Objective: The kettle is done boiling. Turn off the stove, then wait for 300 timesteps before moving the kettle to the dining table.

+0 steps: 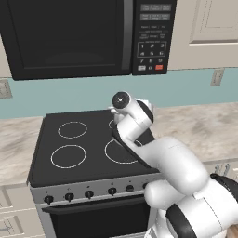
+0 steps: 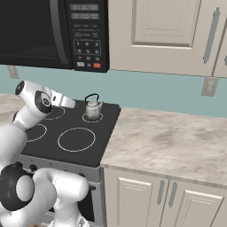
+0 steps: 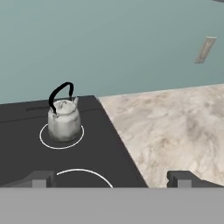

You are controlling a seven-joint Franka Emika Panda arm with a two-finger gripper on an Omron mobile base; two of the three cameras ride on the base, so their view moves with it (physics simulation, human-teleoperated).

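Kettle (image 3: 64, 120): upright on stove (image 3: 52, 162) back-right ring, 10 o'clock of gripper (image 3: 111, 178). Jaws apart, empty. Step: apparently approaching kettle; next, descend onto handle.

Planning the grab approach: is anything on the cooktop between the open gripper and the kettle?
Nothing visible. The gripper is open, and bare black glass of the stove lies between it and the kettle, which sits upright on the rear right burner ring.

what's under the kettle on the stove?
The small silver-grey metal kettle stands on the back right white-outlined burner ring of the black glass cooktop. The ring's outline shows around its base; the glass directly beneath the kettle is covered.
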